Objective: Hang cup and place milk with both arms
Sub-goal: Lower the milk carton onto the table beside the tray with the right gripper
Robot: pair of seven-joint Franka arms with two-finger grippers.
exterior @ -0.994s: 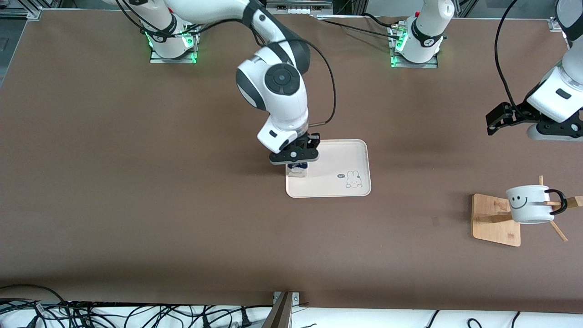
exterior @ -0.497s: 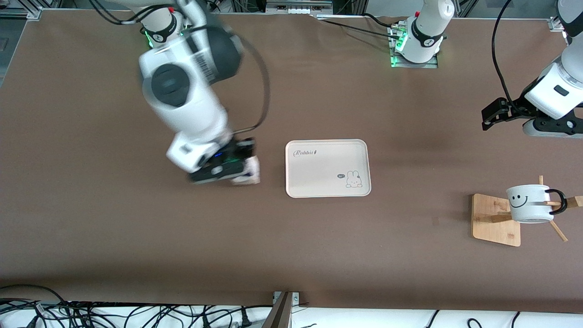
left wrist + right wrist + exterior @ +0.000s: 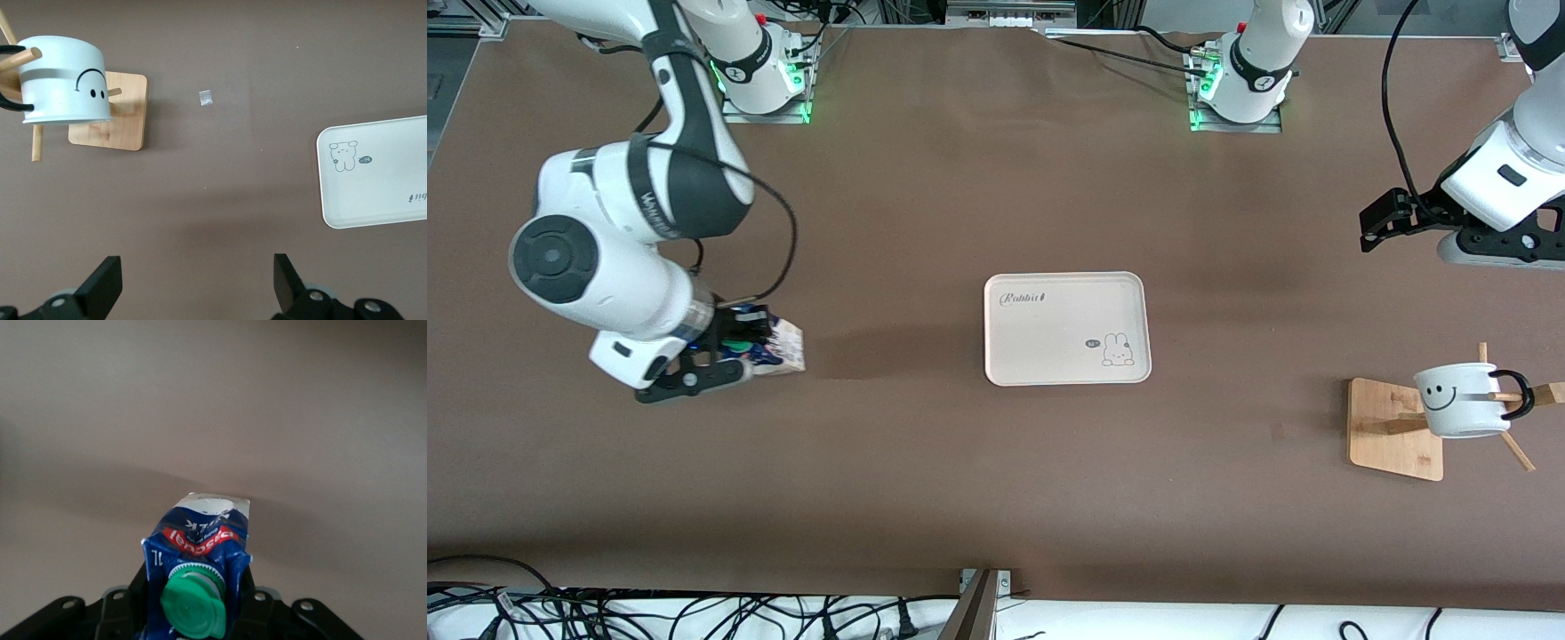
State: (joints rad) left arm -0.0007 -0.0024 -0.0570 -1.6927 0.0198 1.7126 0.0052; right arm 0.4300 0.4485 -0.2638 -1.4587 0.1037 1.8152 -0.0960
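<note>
The milk (image 3: 775, 348) is a blue and white carton with a green cap (image 3: 193, 608). My right gripper (image 3: 716, 360) is shut on it, pointing nearly straight down, high over the bare table toward the right arm's end, well off the tray (image 3: 1065, 293). In the right wrist view the carton (image 3: 200, 540) sits between the jaws of my right gripper (image 3: 197, 603). The white cup (image 3: 1456, 398) with its smiley face hangs by its black handle on a peg of the wooden rack (image 3: 1392, 436). My left gripper (image 3: 1380, 224) is open and empty above the table, at the left arm's end. In the left wrist view the gripper (image 3: 193, 287) is apart from the cup (image 3: 63, 80).
The cream tray with a rabbit drawing lies at the table's middle with nothing on it and also shows in the left wrist view (image 3: 393, 200). A small pale scrap (image 3: 207, 98) lies on the table between rack and tray. Cables run along the table edge nearest the front camera.
My right arm has swung away from the tray toward its own end of the table, carrying the milk with it. My left gripper has drifted slightly toward the robots' bases.
</note>
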